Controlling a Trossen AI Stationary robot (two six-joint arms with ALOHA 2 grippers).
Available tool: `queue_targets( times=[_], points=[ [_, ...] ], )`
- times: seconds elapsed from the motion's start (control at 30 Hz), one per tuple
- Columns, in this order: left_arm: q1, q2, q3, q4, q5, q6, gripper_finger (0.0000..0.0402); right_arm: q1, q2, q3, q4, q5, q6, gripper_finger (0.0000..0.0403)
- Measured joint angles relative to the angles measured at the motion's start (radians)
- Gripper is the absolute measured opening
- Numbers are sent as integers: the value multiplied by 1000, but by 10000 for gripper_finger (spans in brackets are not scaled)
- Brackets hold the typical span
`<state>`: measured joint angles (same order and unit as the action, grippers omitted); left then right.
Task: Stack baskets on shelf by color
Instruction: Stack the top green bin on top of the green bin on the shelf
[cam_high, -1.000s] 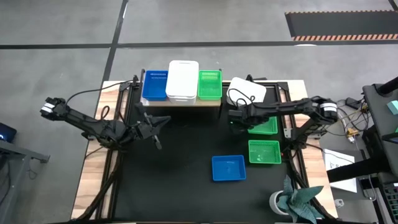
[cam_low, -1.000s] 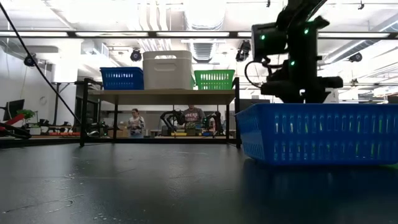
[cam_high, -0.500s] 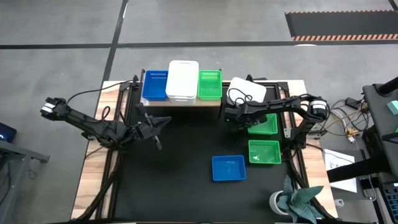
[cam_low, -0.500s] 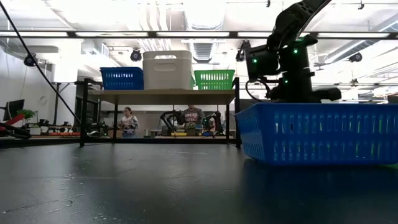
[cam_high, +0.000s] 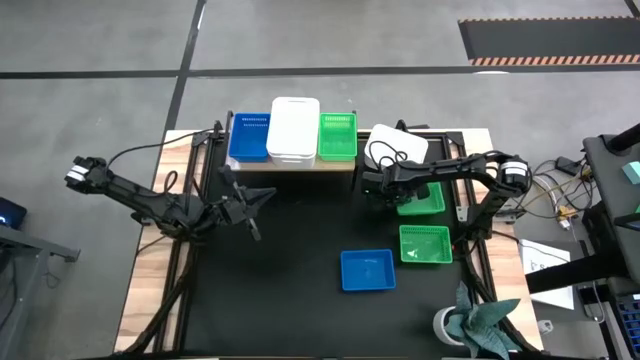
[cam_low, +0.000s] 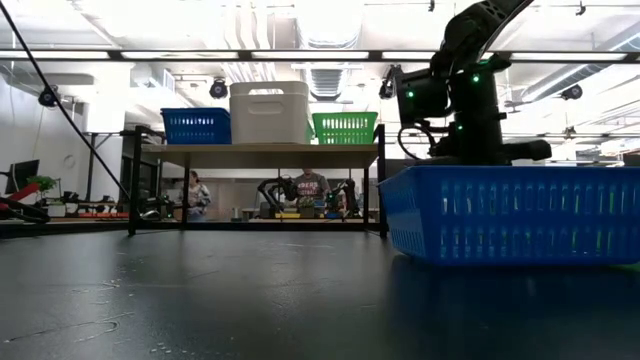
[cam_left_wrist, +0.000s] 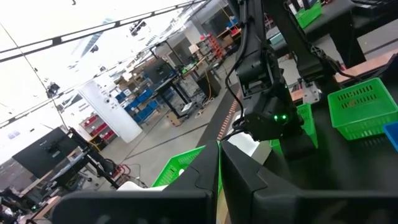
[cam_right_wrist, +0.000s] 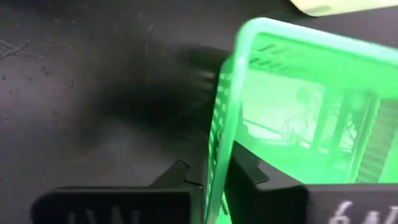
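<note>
On the shelf (cam_high: 292, 163) stand a blue basket (cam_high: 249, 136), a white basket (cam_high: 294, 128) and a green basket (cam_high: 337, 135). To its right a white basket (cam_high: 400, 146) lies on the table. On the table's right side lie a green basket (cam_high: 425, 199), a second green basket (cam_high: 425, 244) and a blue basket (cam_high: 367, 269). My right gripper (cam_high: 383, 194) is shut on the first green basket's left wall. My left gripper (cam_high: 258, 200) hovers shut left of centre, with nothing in it. My right gripper pinches the green basket's side wall (cam_right_wrist: 217, 149), the one toward the table's left, just under its rim. One finger (cam_right_wrist: 180, 175) is outside the basket and the other (cam_right_wrist: 249, 173) inside. The fingers come from above, pointing down. I cannot tell whether the basket is lifted.
In the low view the blue basket (cam_low: 510, 213) fills the right foreground, with my right arm (cam_low: 465, 95) behind it. A plant (cam_high: 478, 325) stands at the near right corner. Cables and a stand lie beyond the table's right edge. People show in the room behind the shelf.
My right gripper has moved a little toward the table's left edge, onto the left wall of the green basket, and has stayed there over the last half second. The baskets on the shelf and my left arm have kept still.
</note>
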<state>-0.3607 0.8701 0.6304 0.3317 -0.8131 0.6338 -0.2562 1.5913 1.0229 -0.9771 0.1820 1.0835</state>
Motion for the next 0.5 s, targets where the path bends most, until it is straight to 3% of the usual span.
queue_targets(
  times=[0.33, 0.5],
  points=[
    [1, 1, 0, -1, 0, 0, 0, 0, -26, 2, -33, -37, -34, 9],
    [1, 5, 0, 0, 0, 0, 0, 1, -77, 72, -192, -35, -79, 9]
  ],
)
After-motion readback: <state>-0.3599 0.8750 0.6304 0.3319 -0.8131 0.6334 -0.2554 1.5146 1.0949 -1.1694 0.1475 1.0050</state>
